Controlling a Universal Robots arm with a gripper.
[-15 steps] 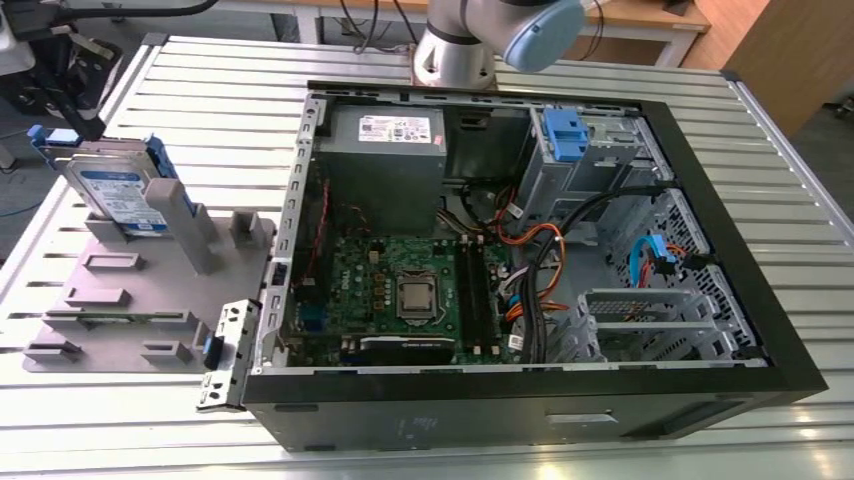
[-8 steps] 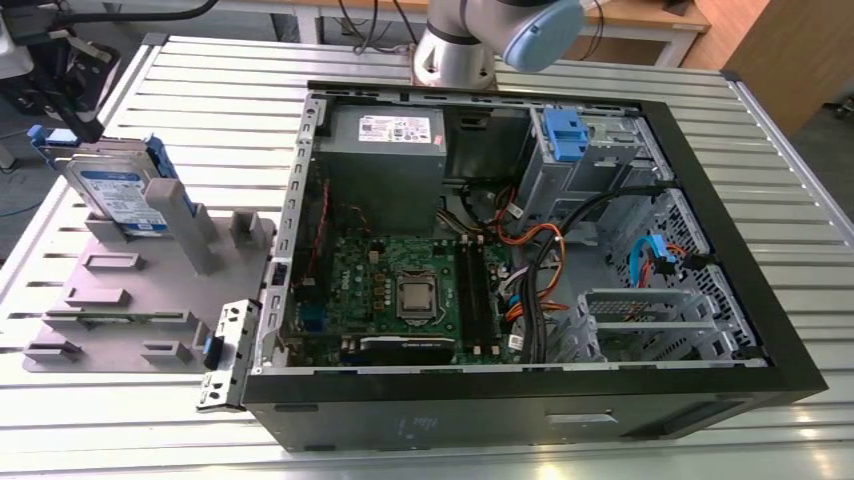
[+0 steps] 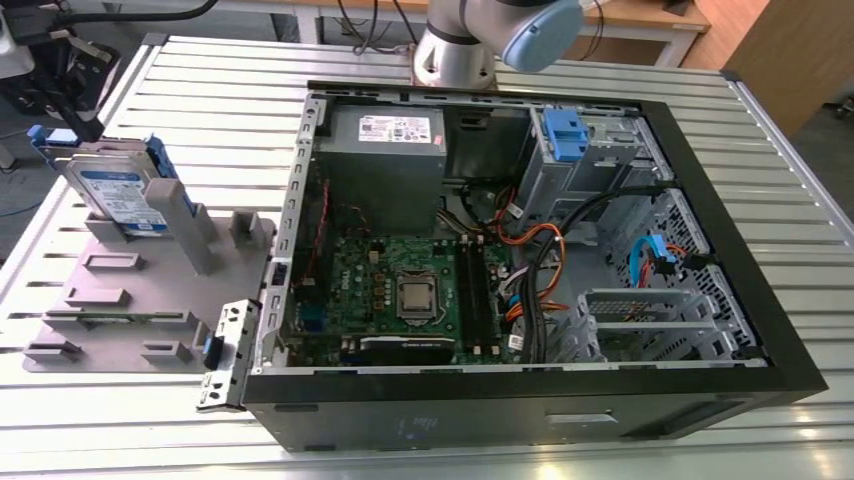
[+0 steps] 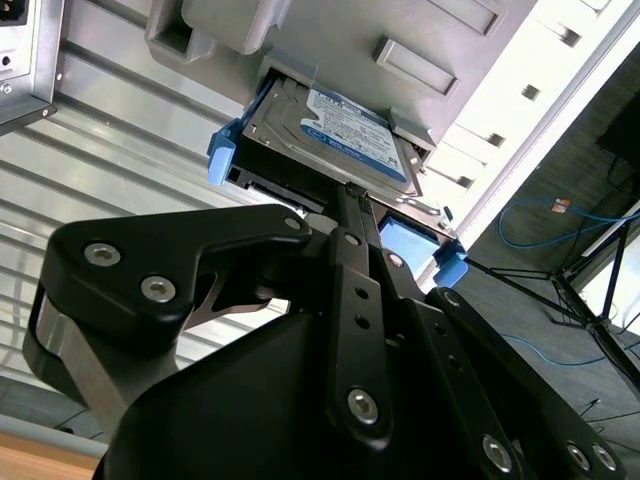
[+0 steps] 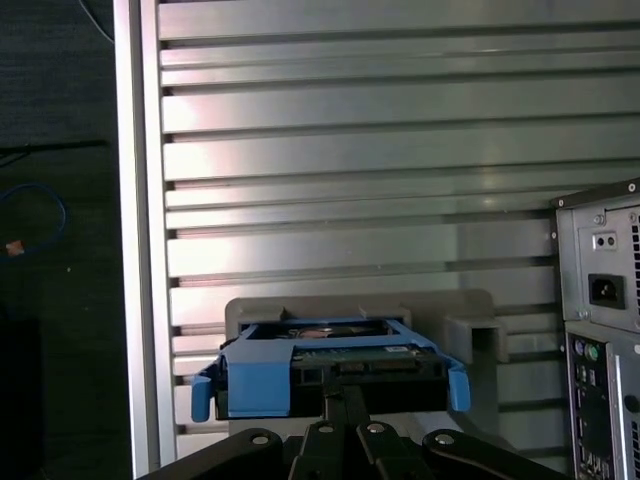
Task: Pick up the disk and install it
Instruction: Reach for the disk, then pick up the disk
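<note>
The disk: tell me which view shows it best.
The second wrist view: the disk shows its labelled face and blue rails, seated in the grey holder. The first wrist view sees its end, edge-on; in the exterior view it sits at the exterior view's left.

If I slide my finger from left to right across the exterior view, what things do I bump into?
the disk → the green motherboard → the blue latch → the blue cable
</note>
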